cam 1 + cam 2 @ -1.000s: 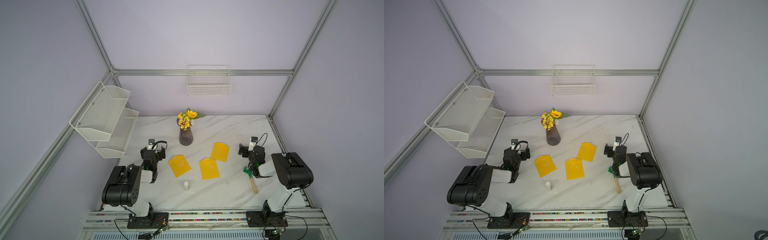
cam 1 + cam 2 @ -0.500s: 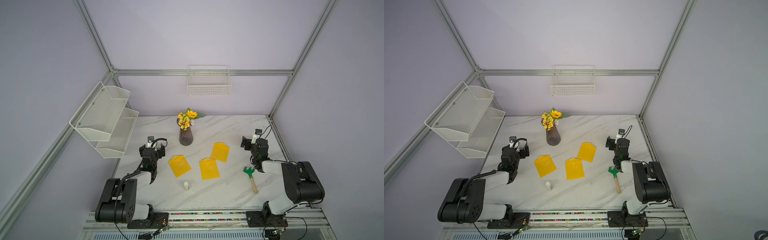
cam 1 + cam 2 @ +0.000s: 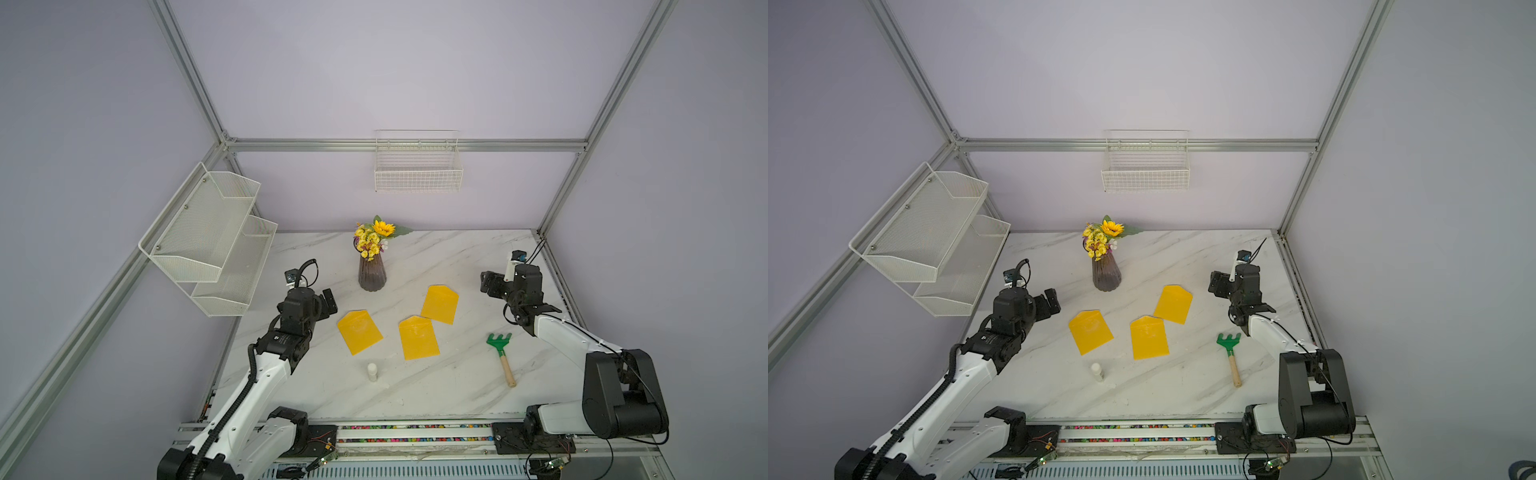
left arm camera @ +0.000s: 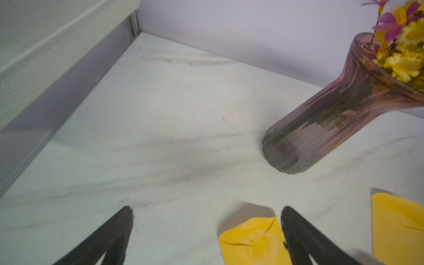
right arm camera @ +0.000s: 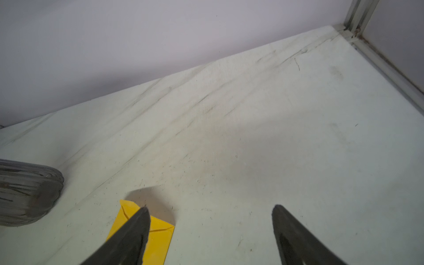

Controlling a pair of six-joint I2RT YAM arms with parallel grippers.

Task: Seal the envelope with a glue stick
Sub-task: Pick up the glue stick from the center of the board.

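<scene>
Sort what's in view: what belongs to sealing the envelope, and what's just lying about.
For the job:
- glue stick
- three envelopes

Lying about:
- rake
- flower vase
- wire basket
- mesh shelf

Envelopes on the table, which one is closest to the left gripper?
The leftmost yellow envelope, lying just beside the left gripper; the middle envelope and the rightmost envelope sit farther toward the green rake.

I note white link shells and black joint housings on left arm (image 3: 270,370) and right arm (image 3: 565,336). A corrugated black conduit (image 3: 250,374) runs along the left; thin black cables (image 3: 309,266) loop at both wrists. Left end effector (image 4: 206,209): matte-black tapering fingers (image 4: 110,236).
</scene>
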